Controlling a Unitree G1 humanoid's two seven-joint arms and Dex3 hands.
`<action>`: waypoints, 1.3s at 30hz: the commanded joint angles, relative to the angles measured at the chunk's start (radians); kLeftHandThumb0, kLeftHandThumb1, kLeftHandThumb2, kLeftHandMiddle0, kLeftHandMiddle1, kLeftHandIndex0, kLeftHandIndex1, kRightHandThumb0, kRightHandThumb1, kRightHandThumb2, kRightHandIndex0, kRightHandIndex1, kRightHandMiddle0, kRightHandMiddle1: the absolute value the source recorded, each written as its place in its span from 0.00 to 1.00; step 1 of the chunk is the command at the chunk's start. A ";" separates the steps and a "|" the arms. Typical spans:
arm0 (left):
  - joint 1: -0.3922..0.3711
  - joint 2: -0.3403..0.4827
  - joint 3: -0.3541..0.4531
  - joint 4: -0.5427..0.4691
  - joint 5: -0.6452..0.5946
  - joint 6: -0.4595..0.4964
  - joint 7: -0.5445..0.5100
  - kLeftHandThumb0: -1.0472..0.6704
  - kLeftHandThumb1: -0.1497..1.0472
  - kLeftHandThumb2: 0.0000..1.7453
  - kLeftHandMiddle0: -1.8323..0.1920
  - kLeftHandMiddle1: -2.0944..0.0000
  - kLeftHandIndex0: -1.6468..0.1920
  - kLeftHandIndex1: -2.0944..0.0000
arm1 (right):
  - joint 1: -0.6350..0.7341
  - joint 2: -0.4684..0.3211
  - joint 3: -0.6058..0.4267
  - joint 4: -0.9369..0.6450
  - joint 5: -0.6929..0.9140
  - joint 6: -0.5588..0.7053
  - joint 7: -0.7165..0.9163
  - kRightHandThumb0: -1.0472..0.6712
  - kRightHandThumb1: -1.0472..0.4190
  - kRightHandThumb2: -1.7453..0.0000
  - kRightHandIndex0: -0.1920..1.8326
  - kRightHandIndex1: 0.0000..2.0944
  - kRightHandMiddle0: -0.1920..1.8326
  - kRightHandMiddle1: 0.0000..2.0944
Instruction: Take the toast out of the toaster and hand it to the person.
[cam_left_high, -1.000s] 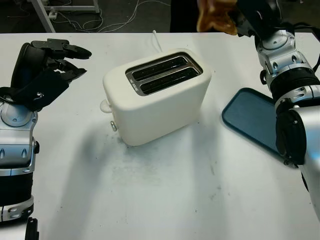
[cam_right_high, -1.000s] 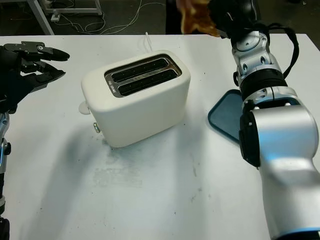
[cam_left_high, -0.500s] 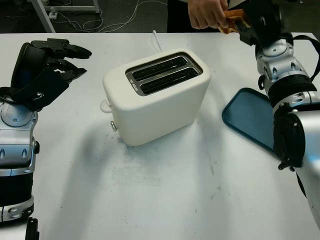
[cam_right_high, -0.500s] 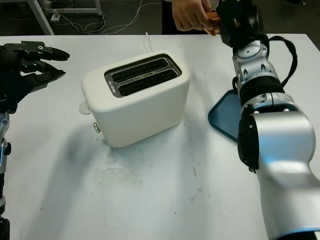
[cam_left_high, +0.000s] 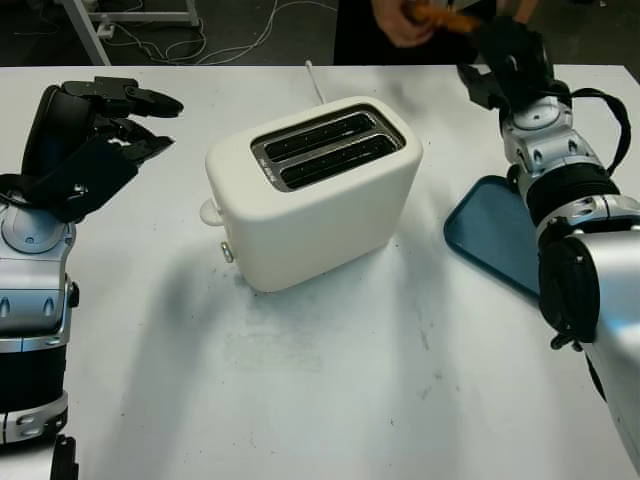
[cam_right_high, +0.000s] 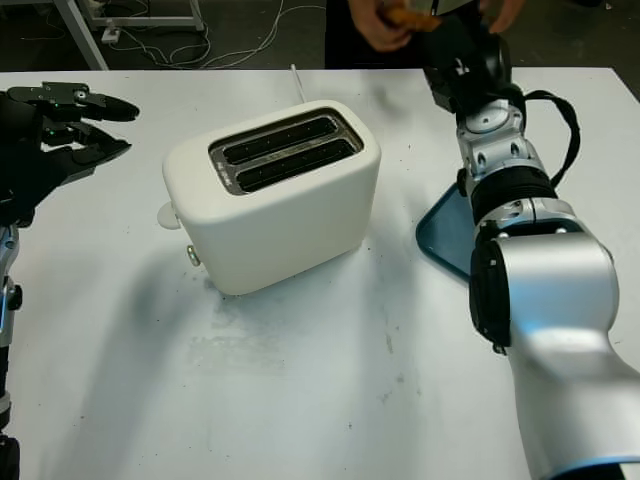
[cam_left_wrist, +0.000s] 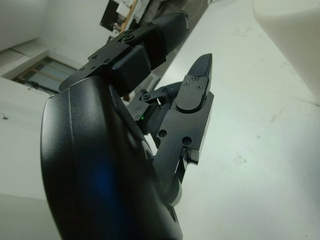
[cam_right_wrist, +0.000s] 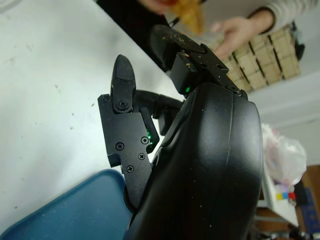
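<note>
Holding the toast (cam_right_high: 408, 14) at the far edge of the surface (cam_left_high: 330, 380): a person's hand (cam_left_high: 400, 20), just beyond the robot's right hand (cam_left_high: 505, 60), whose fingers (cam_right_wrist: 122, 90) are open and grip nothing. Sitting mid-surface with both slots empty: a white toaster (cam_left_high: 315, 195), with a blue tray (cam_left_high: 495, 235) to its right. Hovering at far left, apart from the toaster: the left hand (cam_left_high: 85, 145), open and holding nothing.

A cream-white toaster (cam_left_high: 318, 196) with dark slots stands on a white counter (cam_left_high: 330, 390). The tray (cam_left_high: 500, 235) is teal-blue. The toast (cam_right_high: 405, 14) is golden-orange. Both robot hands are black.
</note>
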 joint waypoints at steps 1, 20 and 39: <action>0.021 0.002 0.004 -0.004 0.000 0.003 0.000 0.56 0.84 0.00 0.49 0.56 0.38 0.84 | 0.012 -0.005 0.004 0.003 -0.007 -0.032 0.014 0.54 0.09 0.78 0.30 0.83 0.27 0.69; 0.229 -0.150 0.090 -0.211 -0.081 0.006 0.083 0.57 0.89 0.02 0.60 0.51 0.44 0.83 | 0.401 -0.009 -0.013 -0.414 0.106 -0.347 0.189 0.35 0.09 0.78 0.48 0.45 0.51 0.18; 0.595 -0.440 0.086 -0.475 -0.098 -0.013 0.217 0.48 0.89 0.10 0.74 0.56 0.62 0.89 | 1.097 0.213 -0.114 -1.255 0.421 -0.184 0.303 0.31 0.09 0.71 0.25 0.34 0.37 0.02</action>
